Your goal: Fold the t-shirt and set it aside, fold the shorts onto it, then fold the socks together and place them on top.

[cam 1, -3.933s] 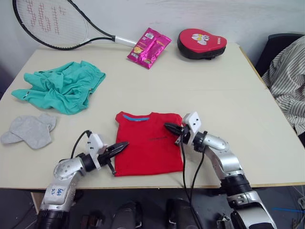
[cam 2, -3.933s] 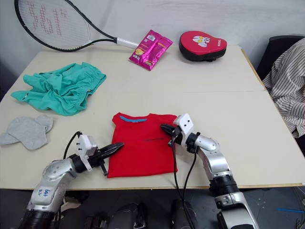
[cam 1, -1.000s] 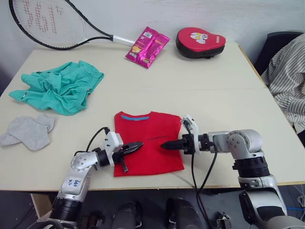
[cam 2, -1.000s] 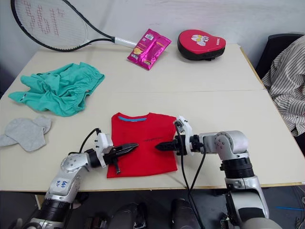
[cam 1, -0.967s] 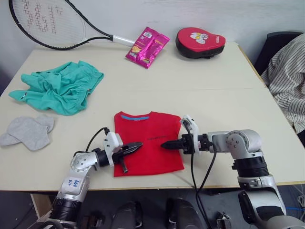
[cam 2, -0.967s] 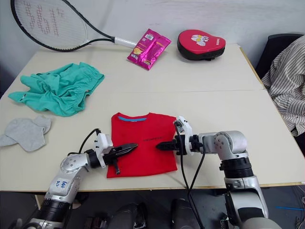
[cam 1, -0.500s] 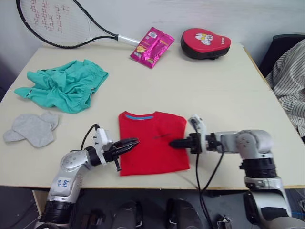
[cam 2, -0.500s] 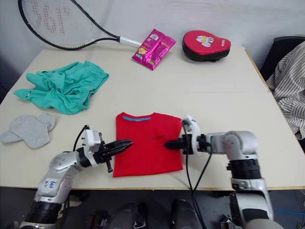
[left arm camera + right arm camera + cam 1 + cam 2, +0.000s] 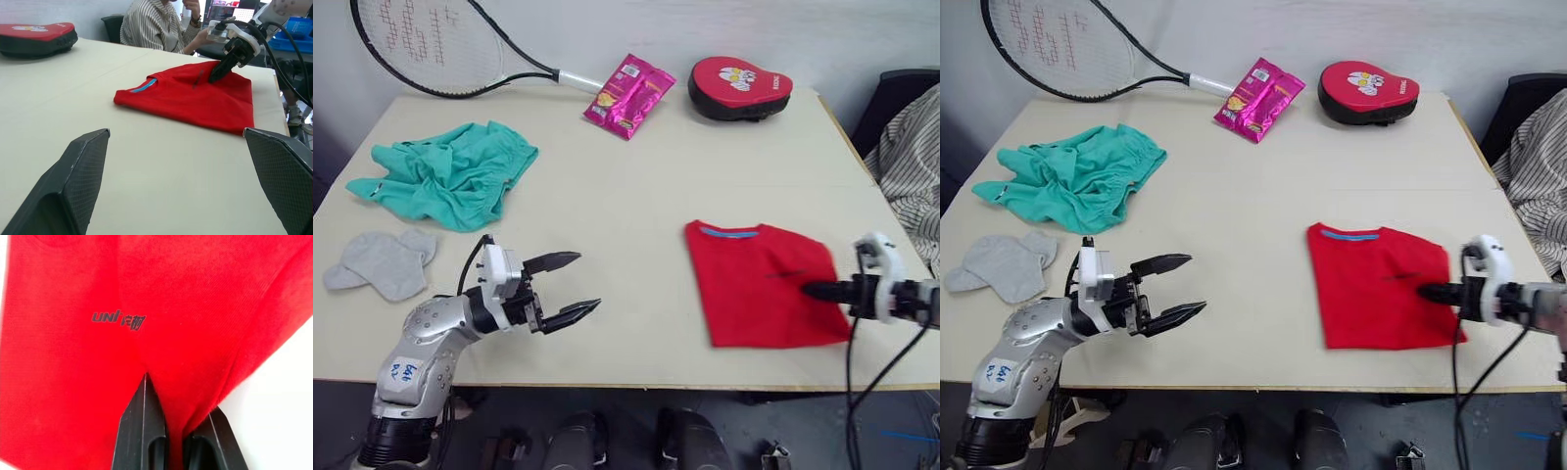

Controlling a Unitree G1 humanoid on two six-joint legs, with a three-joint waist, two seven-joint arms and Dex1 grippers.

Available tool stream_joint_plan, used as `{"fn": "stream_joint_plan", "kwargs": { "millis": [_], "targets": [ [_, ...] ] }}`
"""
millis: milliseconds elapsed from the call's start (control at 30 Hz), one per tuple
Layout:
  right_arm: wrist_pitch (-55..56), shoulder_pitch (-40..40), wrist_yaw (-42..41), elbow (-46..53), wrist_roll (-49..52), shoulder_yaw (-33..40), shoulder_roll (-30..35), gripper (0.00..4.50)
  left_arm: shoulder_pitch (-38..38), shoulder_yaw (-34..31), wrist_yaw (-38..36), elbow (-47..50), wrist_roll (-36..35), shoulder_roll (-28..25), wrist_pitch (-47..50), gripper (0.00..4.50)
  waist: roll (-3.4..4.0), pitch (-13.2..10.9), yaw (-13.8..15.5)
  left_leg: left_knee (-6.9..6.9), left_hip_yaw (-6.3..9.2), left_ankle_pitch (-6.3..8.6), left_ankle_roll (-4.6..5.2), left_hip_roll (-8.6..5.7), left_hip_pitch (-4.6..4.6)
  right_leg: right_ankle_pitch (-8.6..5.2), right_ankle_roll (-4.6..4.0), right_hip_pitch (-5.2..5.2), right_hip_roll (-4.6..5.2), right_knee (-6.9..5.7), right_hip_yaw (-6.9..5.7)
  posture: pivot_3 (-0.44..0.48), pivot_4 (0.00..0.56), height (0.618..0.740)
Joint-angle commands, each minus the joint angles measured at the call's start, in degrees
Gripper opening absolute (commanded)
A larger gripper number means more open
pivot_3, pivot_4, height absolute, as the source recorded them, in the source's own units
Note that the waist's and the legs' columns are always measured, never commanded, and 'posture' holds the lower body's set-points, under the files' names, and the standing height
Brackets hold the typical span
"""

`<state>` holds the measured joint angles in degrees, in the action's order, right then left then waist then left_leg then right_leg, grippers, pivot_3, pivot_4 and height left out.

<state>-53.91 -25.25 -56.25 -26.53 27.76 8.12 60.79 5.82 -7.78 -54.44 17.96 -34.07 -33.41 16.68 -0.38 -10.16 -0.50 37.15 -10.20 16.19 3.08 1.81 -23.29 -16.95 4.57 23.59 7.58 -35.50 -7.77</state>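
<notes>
Two grippers: the right gripper [image 9: 811, 290] pinches the folded t-shirt's [image 9: 754, 284] right edge; the left gripper [image 9: 570, 285] hangs spread, empty, over bare table [image 9: 636, 196]. Shorts [image 9: 445, 173] and socks [image 9: 382, 262] lie far left; tennis racket [image 9: 431, 44], snack packet [image 9: 625, 82] and red pad [image 9: 739, 87] line the far edge.

Left end effector [image 9: 570, 285] spread wide, raised; right end effector [image 9: 815, 290] apparently pinched closed.

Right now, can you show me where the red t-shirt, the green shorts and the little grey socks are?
t-shirt [image 9: 759, 284], left eye view, middle of its front.
shorts [image 9: 450, 176], left eye view, crumpled middle.
socks [image 9: 382, 262], left eye view, middle of the pair.
</notes>
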Motion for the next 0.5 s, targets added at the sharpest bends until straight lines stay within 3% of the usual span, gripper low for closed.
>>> {"fn": "stream_joint_plan", "kwargs": {
  "millis": [33,200,333,500],
  "targets": [
    [14.3,-4.3,-4.8,-11.9,-8.8,-4.6,2.6,0.00,-0.2,-0.9,-1.4,2.4,-1.6,-1.6,0.4,4.47,0.04,0.0,-0.3,-0.01,0.00,0.00,-0.08,0.02,0.01,0.00,0.00,0.01,-0.02,-0.01,0.00,0.000,0.150,0.740],
    [25.8,-11.7,-7.5,-23.7,-15.6,-8.6,0.3,0.00,0.1,-1.2,-1.6,2.2,-1.7,-2.1,0.7,4.47,0.08,0.0,-1.1,-0.05,0.00,-0.13,-0.08,0.05,0.01,-0.01,-0.03,0.02,-0.06,-0.01,-0.01,0.000,0.150,0.740],
    [30.3,-13.5,-7.5,-25.7,-17.0,-7.7,-2.3,0.00,-0.6,-1.7,-1.1,3.1,-1.9,-2.2,1.3,4.47,0.07,-0.1,-1.3,0.00,0.01,-0.15,-0.11,0.08,0.04,-0.01,-0.03,-0.02,-0.09,-0.03,-0.01,0.000,0.150,0.740],
    [36.9,-9.1,-6.7,-23.4,-18.8,-6.1,-1.1,1.46,-1.6,-1.9,-0.7,2.4,-0.1,-2.0,-0.2,4.50,0.07,-0.1,-1.2,-0.01,0.03,-0.14,-0.14,0.10,0.06,-0.02,-0.04,-0.02,-0.08,-0.04,0.01,0.000,0.150,0.740]
  ]
}}
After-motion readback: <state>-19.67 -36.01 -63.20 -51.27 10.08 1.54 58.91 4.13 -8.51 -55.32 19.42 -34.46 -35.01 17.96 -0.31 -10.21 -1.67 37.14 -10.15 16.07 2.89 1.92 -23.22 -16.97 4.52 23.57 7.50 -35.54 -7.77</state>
